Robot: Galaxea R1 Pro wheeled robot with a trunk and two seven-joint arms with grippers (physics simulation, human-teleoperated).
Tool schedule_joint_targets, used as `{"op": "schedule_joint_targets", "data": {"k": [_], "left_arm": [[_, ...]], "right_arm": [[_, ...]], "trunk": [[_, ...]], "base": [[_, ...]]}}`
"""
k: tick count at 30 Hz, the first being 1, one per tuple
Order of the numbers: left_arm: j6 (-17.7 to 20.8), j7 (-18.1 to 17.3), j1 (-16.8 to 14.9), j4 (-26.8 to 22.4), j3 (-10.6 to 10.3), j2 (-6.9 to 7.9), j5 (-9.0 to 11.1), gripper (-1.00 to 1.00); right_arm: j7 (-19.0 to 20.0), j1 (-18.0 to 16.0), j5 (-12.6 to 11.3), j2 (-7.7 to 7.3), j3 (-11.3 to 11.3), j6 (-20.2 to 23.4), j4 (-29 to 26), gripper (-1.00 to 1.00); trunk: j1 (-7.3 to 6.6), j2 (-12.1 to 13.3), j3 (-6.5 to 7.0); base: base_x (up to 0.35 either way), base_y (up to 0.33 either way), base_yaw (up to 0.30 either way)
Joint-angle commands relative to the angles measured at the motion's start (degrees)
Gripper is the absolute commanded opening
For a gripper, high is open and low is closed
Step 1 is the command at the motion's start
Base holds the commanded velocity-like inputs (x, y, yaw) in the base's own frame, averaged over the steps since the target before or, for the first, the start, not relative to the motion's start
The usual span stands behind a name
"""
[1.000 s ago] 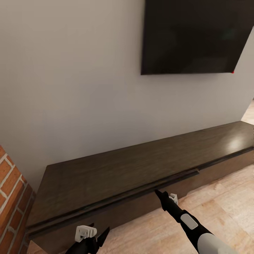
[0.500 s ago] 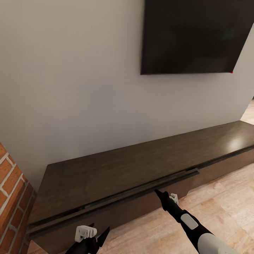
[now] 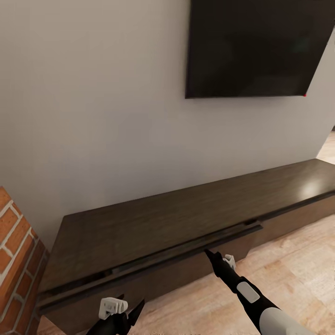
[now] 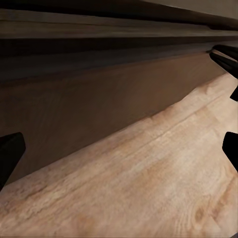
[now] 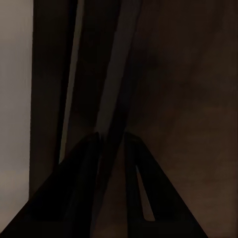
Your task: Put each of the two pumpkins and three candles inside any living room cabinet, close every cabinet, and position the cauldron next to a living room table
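Right hand (image 3: 208, 253) — pinching cabinet (image 3: 153, 223) drawer lip

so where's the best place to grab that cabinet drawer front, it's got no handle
Probably the top edge of the drawer front, where a thin gap shows under the cabinet top. Come from the front at lip height and straddle the lip; the face below is flat. The right gripper sits there, its fingers either side of the lip.

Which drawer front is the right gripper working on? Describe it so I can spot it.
Below the wall-mounted TV runs the long dark cabinet. The drawer front is its left-hand one, at the right gripper. Unlike its flush neighbour, it stands slightly proud, with a dark gap along its top.
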Motion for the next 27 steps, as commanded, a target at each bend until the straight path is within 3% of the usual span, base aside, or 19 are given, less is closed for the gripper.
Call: {"op": "schedule_joint_targets", "data": {"k": [1,27], "left_arm": [[0.51,-0.07,0.0,-0.08,-0.02,0.02,0.61,1.0],[0.41,-0.03,0.0,-0.01,-0.01,0.02,0.52,1.0]], "right_arm": [[0.55,-0.04,-1.01,0.02,0.48,0.91,-0.06,-1.0],[0.53,-0.04,-0.95,0.0,0.57,0.87,-0.06,-1.0]], "trunk": [[-0.03,-0.03,-0.03],[-0.03,-0.03,-0.03]], "base": [[-0.076,0.0,0.0],[-0.046,0.0,0.0]]}}
